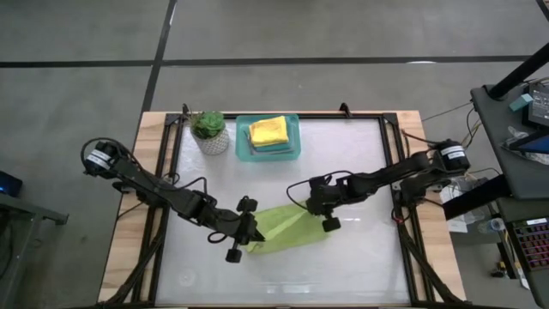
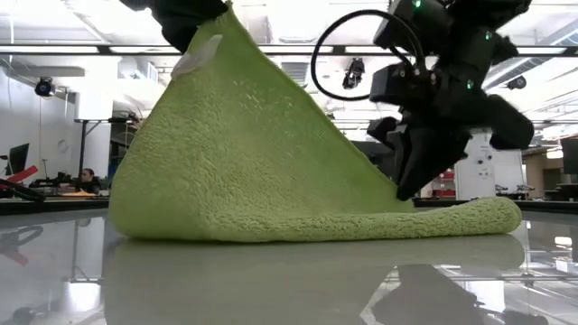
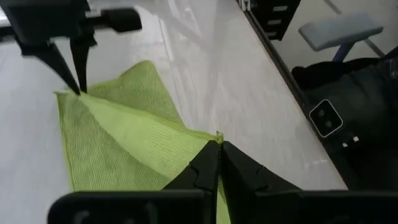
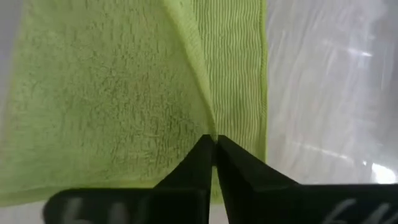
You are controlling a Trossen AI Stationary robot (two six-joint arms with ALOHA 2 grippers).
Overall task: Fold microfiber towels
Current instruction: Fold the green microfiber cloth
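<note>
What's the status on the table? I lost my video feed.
Left hand shut on lime green towel, corner lifted. Right hand shut on its far edge. Nothing in the way.

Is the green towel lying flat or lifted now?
Partly lifted: the left gripper holds one corner of the green towel high, the rest slopes down to the table.

One camera looks straight down on the table (image 1: 360, 257). One sits low. Two ride the wrists, close to the green towel (image 1: 283, 227) all share.

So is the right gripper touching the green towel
Touching. In the right wrist view the right gripper has its jaws shut on a fold of the green towel; the left wrist view shows its tips pinching the towel's edge.
</note>
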